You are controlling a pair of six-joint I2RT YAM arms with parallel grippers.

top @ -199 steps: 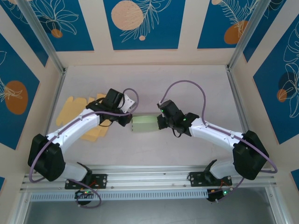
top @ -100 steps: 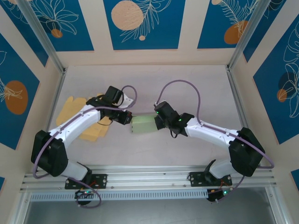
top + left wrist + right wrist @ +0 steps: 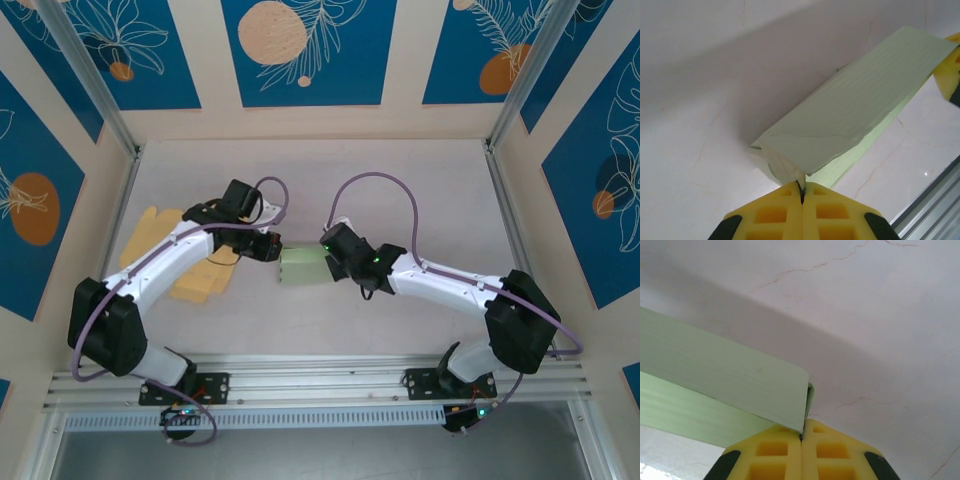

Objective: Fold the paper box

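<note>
The left gripper is pressed fully together, nipping the near end of the green paper box. The right gripper is equally tight on the thin flap at the opposite end. The box lies mid-table between both arms, apparently pinned at each end to steady it for creasing.

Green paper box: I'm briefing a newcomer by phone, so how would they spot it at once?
On the pale table, look to the middle. There the green paper box lies between the left tool and the right tool, each shut on one end. It is the only light green thing, unlike the yellow sheets to its left.
</note>
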